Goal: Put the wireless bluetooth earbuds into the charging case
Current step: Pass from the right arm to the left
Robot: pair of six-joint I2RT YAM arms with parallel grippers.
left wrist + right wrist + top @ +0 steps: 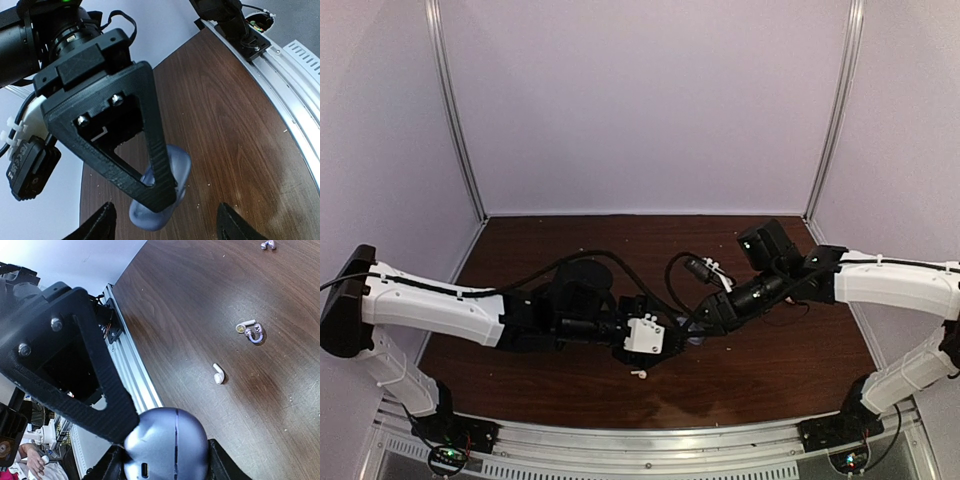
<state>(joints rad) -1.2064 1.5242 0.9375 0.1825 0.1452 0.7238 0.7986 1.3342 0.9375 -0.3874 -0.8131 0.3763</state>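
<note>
the right tool (166, 465) was clamped on the lavender charging case (167, 440), holding it over the middle of the desk (200, 290), probably to steady it for the other arm. the left tool (167, 226) stood open, fingers either side of the case without touching it. the case looked closed, so its lid likely needed lifting first. a white earbud (218, 374) lay loose on the desk near the case, a purple earbud (255, 334) farther off.

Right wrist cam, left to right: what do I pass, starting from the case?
case → lone white earbud → touching white-and-purple earbud pair → pale earbuds at the top edge
</note>
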